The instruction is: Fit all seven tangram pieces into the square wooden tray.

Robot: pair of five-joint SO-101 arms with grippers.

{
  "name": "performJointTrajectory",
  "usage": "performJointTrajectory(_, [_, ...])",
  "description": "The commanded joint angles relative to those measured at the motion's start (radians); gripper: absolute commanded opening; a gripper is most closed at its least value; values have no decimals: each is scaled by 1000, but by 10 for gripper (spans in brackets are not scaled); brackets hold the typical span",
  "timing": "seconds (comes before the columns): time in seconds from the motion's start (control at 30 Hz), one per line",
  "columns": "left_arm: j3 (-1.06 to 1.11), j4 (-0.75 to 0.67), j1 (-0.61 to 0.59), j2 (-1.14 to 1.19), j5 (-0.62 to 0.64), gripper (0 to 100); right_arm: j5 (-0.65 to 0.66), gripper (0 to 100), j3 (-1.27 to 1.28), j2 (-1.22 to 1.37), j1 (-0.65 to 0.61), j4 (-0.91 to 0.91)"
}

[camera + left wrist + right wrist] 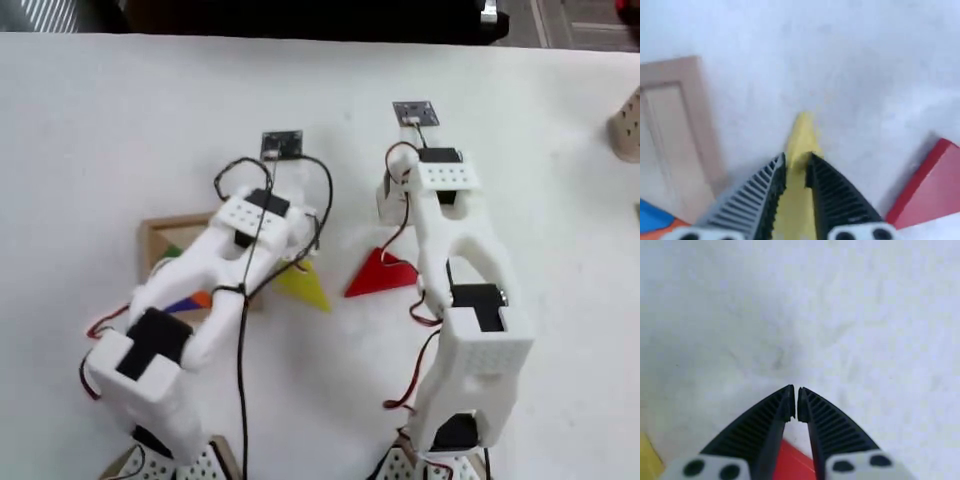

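**Left gripper clamped on yellow piece beside tray; right gripper closed and empty**

White table (120, 110) carries everything I can see from the high camera. Both arms stretch forward over it: left arm (200, 290) angled across the tray, right arm (465, 280) running nearly straight up the view.

Square wooden tray (160, 228) sits under the left arm, which covers much of it. In the left wrist view, the tray's pale rim and part of its bare floor show beside the gripper.

Red triangle (380, 273) lies flat on the table between the two arms, outside the tray and touching nothing that I can make out. It lies close by the right arm's forward end.

Yellow triangle (305, 287) is just off the tray's right edge, near the red one but apart from it. I cannot tell whether it rests on the table or is lifted clear.

In the tray, bits of a green piece (172, 252), an orange piece (200, 299) and a blue piece (178, 305) peek out around the left arm. Their full shapes are hidden.

Left gripper (796, 160): its jaws are pinched on the yellow triangle, which pokes out past the tips.

Right gripper (794, 402): the tips are almost touching with nothing between them. It hangs over bare table, the red triangle's edge just below it.
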Motion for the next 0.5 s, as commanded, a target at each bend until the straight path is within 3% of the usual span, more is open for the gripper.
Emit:
performJointTrajectory(0.0, [0,-12,5,13,-28,31,12,18,-34,-44,-4,-7])
performJointTrajectory(0.47, [-2,-2,-24,10,-37,23,12,18,-34,-44,-7,-7])
